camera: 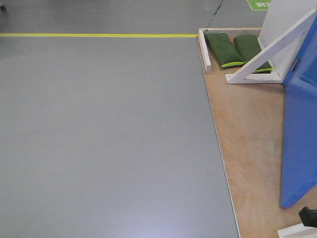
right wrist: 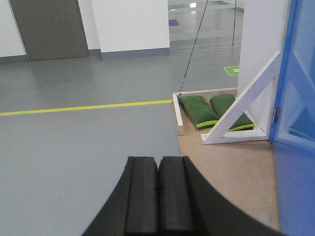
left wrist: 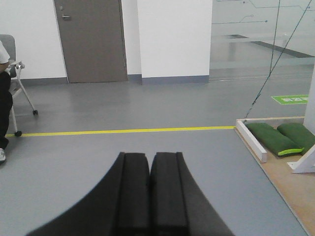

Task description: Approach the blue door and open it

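1. Door location: the blue door (camera: 300, 134) stands at the far right of the front view, upright on the plywood platform (camera: 247, 144). In the right wrist view it fills the right edge, near that arm. The left wrist view does not show it.
2. Behind it is the white braced panel (camera: 270, 52), with two green sandbags (camera: 225, 49) lying at its foot.
3. The left gripper (left wrist: 149, 161) has its fingers pressed together with nothing between them. The right gripper (right wrist: 158, 164) is the same, and both hang over the grey floor (camera: 99, 139), apart from the door.
4. Handling, as I judge it: the panel looks stiff and rather heavy, and it should swing on hinges, not bend. Its glossy face is probably slippery, so pushing on the flat surface gives poor grip.
5. The best place to hold would be a handle on the side away from the hinges, but no handle shows in any view, so the base must first come closer.
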Controlling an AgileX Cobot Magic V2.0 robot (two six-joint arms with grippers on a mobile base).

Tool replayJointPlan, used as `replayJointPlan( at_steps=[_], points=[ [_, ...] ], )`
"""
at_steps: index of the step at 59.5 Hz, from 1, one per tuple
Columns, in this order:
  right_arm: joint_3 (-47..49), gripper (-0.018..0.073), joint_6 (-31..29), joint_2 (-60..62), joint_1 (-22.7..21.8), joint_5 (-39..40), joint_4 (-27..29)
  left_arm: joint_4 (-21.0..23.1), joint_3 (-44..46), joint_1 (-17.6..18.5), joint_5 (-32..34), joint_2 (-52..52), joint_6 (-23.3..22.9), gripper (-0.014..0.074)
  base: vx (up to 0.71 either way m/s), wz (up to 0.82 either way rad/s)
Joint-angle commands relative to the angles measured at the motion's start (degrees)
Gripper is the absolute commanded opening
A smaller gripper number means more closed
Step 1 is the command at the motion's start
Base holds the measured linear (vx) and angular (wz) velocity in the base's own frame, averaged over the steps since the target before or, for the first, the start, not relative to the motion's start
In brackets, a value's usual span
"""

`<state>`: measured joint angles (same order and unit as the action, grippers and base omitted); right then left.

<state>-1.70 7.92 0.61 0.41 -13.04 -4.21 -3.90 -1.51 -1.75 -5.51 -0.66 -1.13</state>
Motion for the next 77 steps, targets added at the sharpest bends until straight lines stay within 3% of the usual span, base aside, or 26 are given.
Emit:
replayJointPlan(
  at_steps=[1, 77],
  points=[
    [-0.1, -0.0001, -0.3, 1.0, 0.0, 4.8, -0.7, 0.1, 1.6, 0.0, 4.8, -0.9, -0.4, 0.0073, 0.35, 0.0],
    [-0.1, -0.0001, -0.3, 0.9, 0.0, 4.8, -0.7, 0.1, 1.6, 0.0, 4.8, -0.9, -0.4, 0.0073, 0.25, -0.03]
  ],
)
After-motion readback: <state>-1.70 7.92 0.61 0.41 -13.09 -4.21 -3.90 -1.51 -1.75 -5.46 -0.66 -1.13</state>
